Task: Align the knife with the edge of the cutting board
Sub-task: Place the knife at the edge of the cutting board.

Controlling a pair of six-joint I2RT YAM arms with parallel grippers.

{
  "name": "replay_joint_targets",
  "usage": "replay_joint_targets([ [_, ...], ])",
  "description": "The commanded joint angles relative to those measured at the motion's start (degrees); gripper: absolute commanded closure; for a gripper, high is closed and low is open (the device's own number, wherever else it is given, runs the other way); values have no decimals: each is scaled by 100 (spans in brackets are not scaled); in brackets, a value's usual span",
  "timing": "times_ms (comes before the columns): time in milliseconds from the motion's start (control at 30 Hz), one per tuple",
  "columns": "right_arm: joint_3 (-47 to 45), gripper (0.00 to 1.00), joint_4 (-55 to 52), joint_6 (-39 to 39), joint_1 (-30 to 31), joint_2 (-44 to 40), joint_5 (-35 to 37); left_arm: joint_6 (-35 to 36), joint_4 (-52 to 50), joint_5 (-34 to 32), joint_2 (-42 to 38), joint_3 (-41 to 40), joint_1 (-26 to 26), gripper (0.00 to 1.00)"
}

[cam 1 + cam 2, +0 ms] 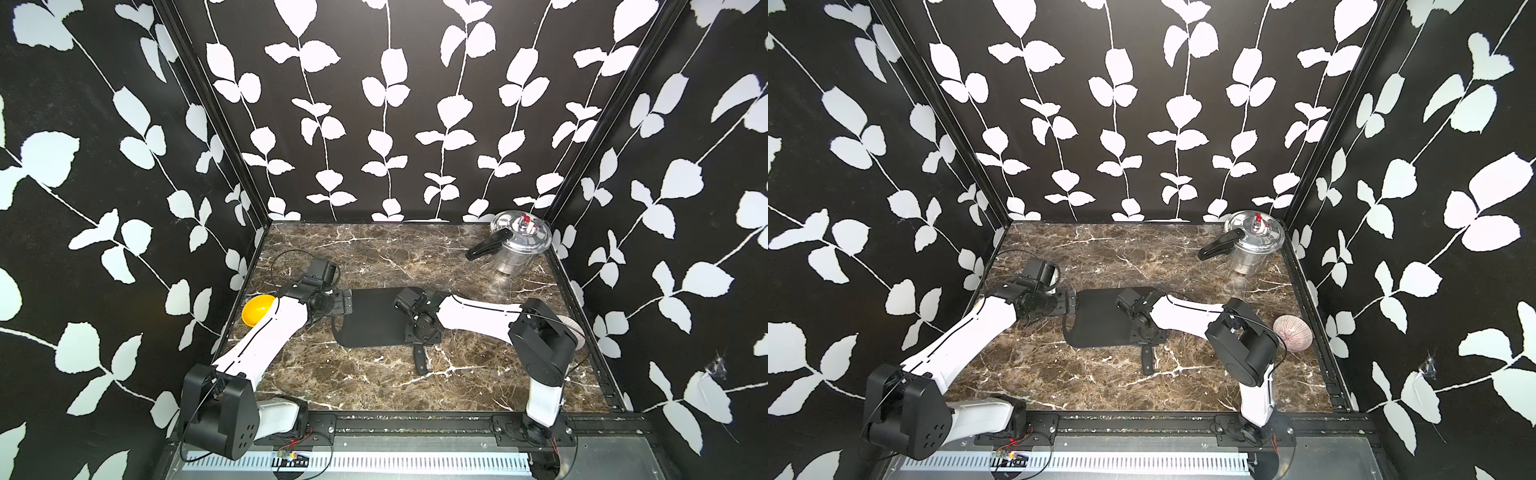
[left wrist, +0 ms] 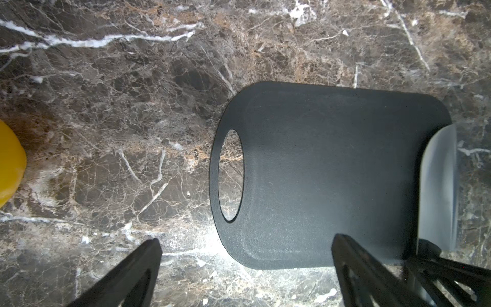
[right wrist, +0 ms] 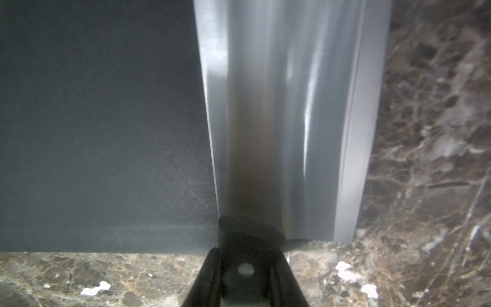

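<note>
The black cutting board (image 1: 370, 316) (image 1: 1096, 320) lies flat mid-table, its oval cut-out toward my left arm. The knife's silver blade (image 3: 287, 106) (image 2: 438, 191) runs along the board's end away from the cut-out, partly over the board (image 3: 106, 119) and partly over the marble. Its black handle (image 1: 420, 359) (image 1: 1147, 359) sticks out past the board's near edge. My right gripper (image 3: 245, 255) is shut on the handle, close to the blade. My left gripper (image 2: 245, 247) (image 1: 340, 303) hovers open over the cut-out end of the board (image 2: 332, 172), holding nothing.
A yellow bowl (image 1: 258, 309) (image 2: 10, 164) sits by the left wall beside my left arm. A steel pressure cooker (image 1: 519, 245) (image 1: 1252, 241) with a black handle stands at the back right. A pale ribbed round object (image 1: 1293, 332) lies behind my right arm near the right wall.
</note>
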Motion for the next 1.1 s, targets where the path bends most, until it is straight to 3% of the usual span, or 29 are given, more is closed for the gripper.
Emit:
replay_joint_targets([
  [0, 102, 87, 41, -61, 87, 90, 18, -40, -91, 53, -139, -10, -22, 2],
  [1067, 433, 86, -141, 108, 14, 331, 80, -49, -25, 83, -138, -61, -17, 2],
])
